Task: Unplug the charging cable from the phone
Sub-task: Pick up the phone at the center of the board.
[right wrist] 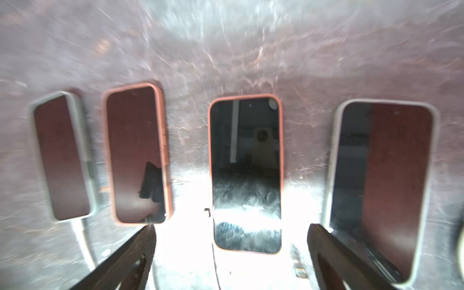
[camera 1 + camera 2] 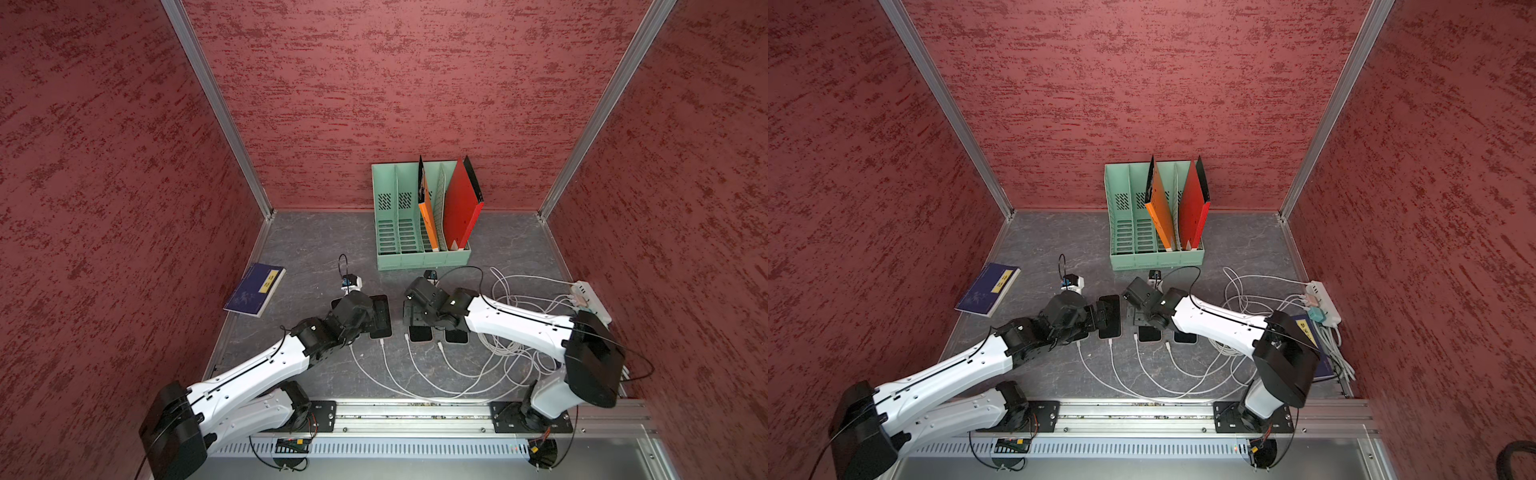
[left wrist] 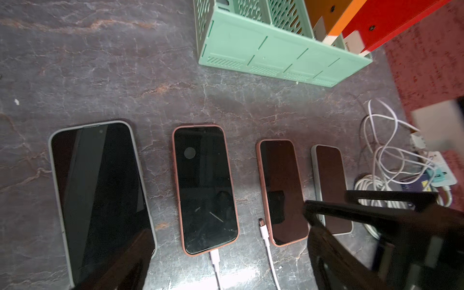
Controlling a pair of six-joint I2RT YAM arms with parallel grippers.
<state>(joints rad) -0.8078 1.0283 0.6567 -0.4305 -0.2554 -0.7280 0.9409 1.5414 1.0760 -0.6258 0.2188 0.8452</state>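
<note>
Well, the right wrist view smears four glossy, round-cornered cased phones [image 1: 246, 175] — left gripper [image 3: 226, 221] and right gripper [image 1: 231, 227] both gape wide, empty.

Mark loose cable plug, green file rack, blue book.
loose cable plug [image 3: 262, 222], left wrist view, connector tip.
green file rack [image 2: 424, 261], in a top view, front wall.
blue book [image 2: 254, 291], in a top view, cover middle.

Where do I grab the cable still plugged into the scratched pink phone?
Take the white plug at the phone's bottom edge, coming from above and straddling its sides: it lies flat, in line with the phone, so pull straight back.
</note>
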